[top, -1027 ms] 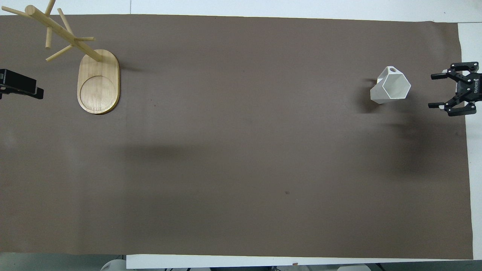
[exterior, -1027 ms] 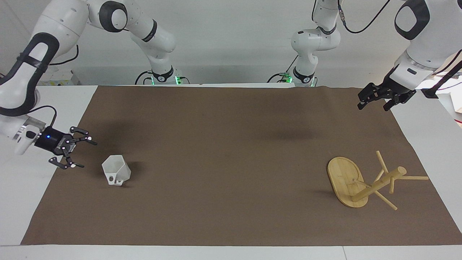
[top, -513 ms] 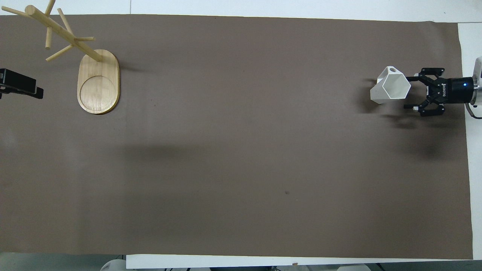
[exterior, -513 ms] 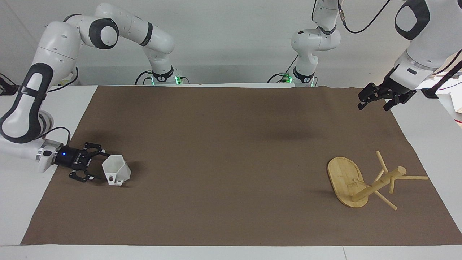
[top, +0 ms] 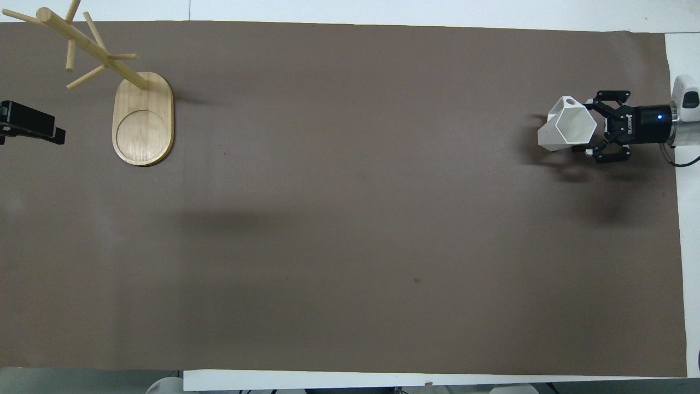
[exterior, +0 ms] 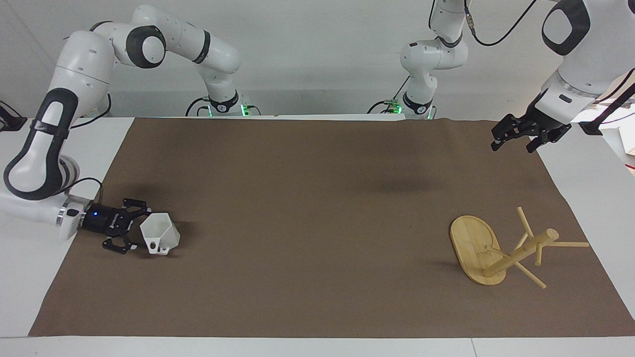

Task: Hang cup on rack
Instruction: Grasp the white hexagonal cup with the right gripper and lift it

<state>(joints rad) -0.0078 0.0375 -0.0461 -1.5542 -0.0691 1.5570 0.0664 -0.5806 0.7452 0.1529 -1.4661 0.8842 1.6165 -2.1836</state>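
Observation:
The white faceted cup sits on the brown mat toward the right arm's end, its small handle on the side farther from the robots. My right gripper lies low and level beside it. It is open, one finger on each side of the cup's nearest edge, and I cannot tell whether they touch. The bamboo rack stands at the left arm's end of the mat, its pegs bare. My left gripper waits open in the air over the mat's edge there.
The brown mat covers most of the white table. Bare white strips of table run along both ends and along the edge farthest from the robots.
My right gripper has come down and slid in toward the cup, from off the mat's edge to either side of it. The cup, the rack and the left arm have not moved.

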